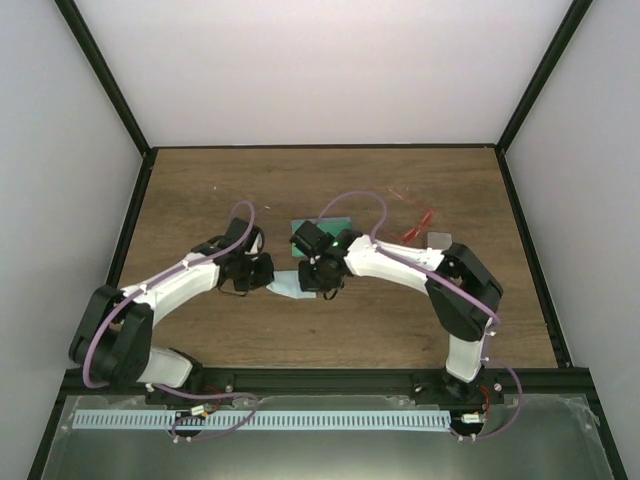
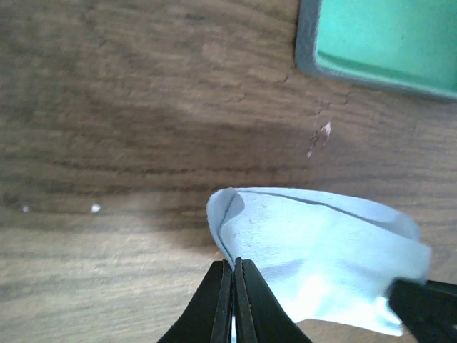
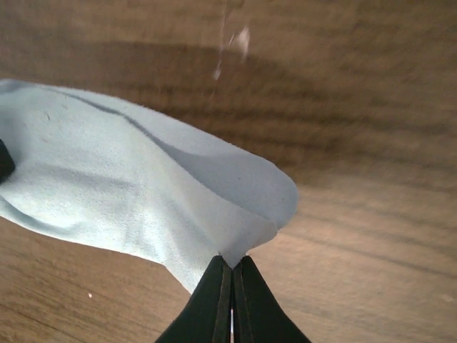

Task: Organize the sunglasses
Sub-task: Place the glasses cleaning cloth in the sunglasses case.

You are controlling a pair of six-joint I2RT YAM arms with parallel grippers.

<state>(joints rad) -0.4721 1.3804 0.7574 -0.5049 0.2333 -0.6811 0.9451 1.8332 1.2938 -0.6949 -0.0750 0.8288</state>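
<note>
The left gripper and right gripper each pinch an opposite edge of the pale cloth. A green-lined case lies just behind the cloth. The red-orange sunglasses lie on the table at the right rear, beyond the right arm.
</note>
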